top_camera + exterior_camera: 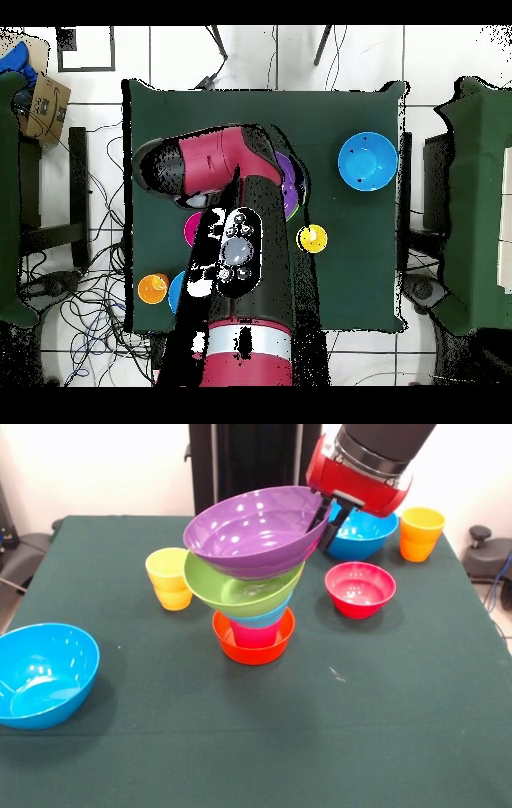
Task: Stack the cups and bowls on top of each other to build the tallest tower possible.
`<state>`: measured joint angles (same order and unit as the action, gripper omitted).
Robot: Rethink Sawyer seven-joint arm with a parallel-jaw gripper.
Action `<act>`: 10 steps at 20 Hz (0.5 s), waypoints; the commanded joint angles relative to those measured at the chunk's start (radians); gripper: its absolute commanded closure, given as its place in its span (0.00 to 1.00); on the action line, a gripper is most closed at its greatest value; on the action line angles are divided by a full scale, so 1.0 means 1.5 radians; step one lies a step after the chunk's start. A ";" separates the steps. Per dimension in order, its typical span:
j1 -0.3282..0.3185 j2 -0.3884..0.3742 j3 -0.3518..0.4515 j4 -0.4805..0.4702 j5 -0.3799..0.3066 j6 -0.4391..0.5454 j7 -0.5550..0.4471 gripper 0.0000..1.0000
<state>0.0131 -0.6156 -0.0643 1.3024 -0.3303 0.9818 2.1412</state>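
Jaws (326, 522) closed on the purple bowl's (250, 532) right rim, holding it tilted atop the tower (253, 604) mid-surface, likely to seat it on the green bowl (232, 594). Yellow cup (168, 578) beside; blue bowl (44, 674) well apart.
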 commanded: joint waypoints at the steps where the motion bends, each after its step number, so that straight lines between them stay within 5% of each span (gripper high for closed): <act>1: 0.008 0.040 0.020 -0.003 -0.017 -0.050 0.060 1.00; 10: 0.010 0.036 0.012 0.006 -0.020 -0.060 0.049 1.00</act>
<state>0.0131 -0.6041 -0.0722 1.3024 -0.3305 0.9521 2.1412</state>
